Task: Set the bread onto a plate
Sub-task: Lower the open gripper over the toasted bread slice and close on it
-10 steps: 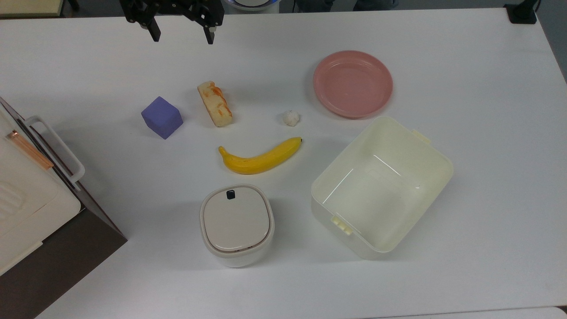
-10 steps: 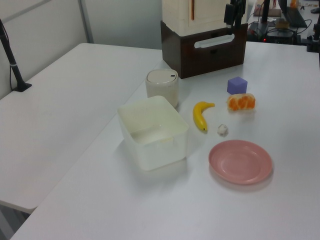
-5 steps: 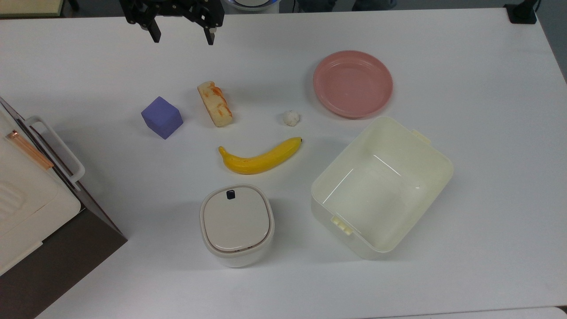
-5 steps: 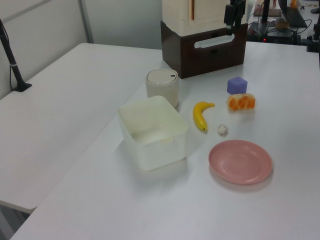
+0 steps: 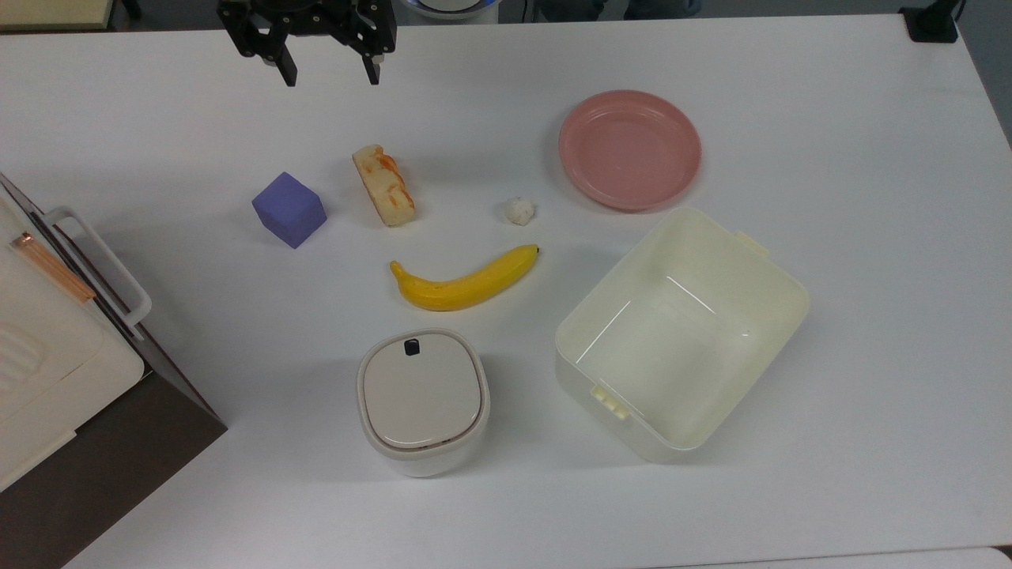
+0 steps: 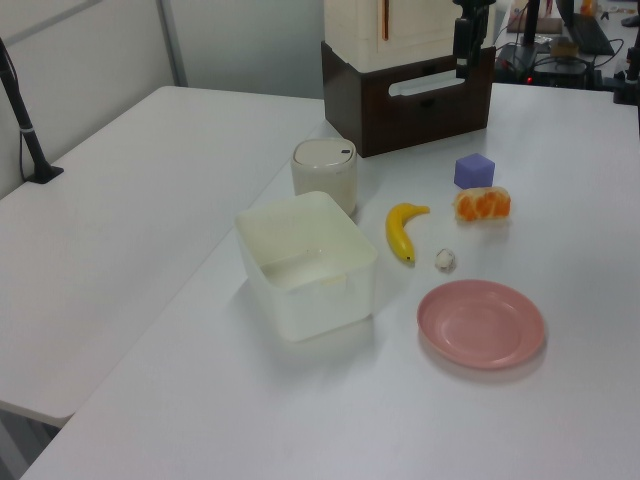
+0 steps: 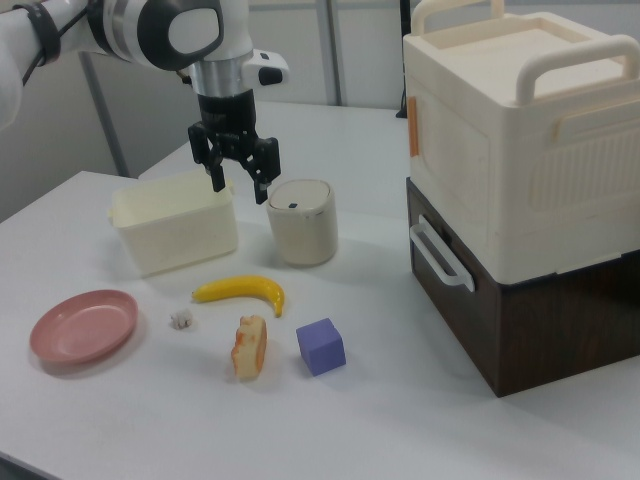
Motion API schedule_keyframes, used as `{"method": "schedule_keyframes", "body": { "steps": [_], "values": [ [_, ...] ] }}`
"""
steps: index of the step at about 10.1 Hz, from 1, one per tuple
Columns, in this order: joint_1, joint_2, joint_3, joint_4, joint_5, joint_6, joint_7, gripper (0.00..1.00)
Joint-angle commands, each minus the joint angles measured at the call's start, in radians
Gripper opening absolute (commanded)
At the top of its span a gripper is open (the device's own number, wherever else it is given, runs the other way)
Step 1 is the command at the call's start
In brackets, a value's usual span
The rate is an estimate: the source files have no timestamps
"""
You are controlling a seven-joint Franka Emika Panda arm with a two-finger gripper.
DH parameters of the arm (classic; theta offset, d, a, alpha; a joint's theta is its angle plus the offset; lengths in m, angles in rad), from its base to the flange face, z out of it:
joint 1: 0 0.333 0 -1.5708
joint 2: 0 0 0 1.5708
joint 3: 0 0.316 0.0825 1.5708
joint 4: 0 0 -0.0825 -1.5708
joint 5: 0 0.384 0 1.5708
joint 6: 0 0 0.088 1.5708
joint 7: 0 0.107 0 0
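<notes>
A: Item, bread [image 5: 383, 185]: lies flat on the table [image 5: 830, 118], between purple cube [image 5: 289, 209] and white ball [image 5: 519, 210]; pink plate [image 5: 629, 148] well apart, bare.

B: Tool?

A: Gripper [image 5: 331, 76]: raised above the table, fingers spread, grasping nothing.

B: Hazards?

A: Likely: bread sits slantwise, so unturned jaws may pinch a corner and tip it; a low carry could knock the ball.

Glossy pink plate [image 5: 630, 148], plastic-looking. Cream tub [image 5: 681, 333]: smooth shiny plastic. Bread [image 5: 383, 185] rough, matt, below gripper [image 5: 330, 77] in top view. Banana [image 5: 465, 281] smooth, slight sheen. Table [image 5: 830, 118] matt white.
</notes>
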State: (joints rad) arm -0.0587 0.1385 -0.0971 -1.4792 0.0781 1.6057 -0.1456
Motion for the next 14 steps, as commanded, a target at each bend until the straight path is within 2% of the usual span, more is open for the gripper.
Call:
{"method": "schedule_keyframes", "body": {
  "steps": [1, 2, 3, 4, 5, 6, 8, 11, 14],
  "values": [
    [0.032, -0.011, -0.007, -0.045, 0.006, -0.006, -0.023, 0.87],
    [0.037, 0.010, -0.007, -0.046, 0.003, -0.001, -0.023, 0.87],
    [0.039, 0.018, -0.007, -0.047, -0.007, -0.001, -0.026, 0.76],
    [0.037, 0.018, -0.007, -0.050, -0.009, -0.003, -0.040, 0.74],
    [0.034, 0.016, -0.009, -0.064, -0.018, -0.003, -0.043, 0.84],
    [0.033, 0.016, -0.009, -0.093, -0.065, -0.003, -0.077, 0.90],
    [0.033, 0.013, -0.009, -0.173, -0.133, 0.019, -0.153, 0.96],
    [0.030, -0.002, -0.009, -0.366, -0.208, 0.211, -0.158, 0.99],
    [0.028, 0.000, -0.010, -0.528, -0.219, 0.380, -0.226, 1.00]
  ]
}}
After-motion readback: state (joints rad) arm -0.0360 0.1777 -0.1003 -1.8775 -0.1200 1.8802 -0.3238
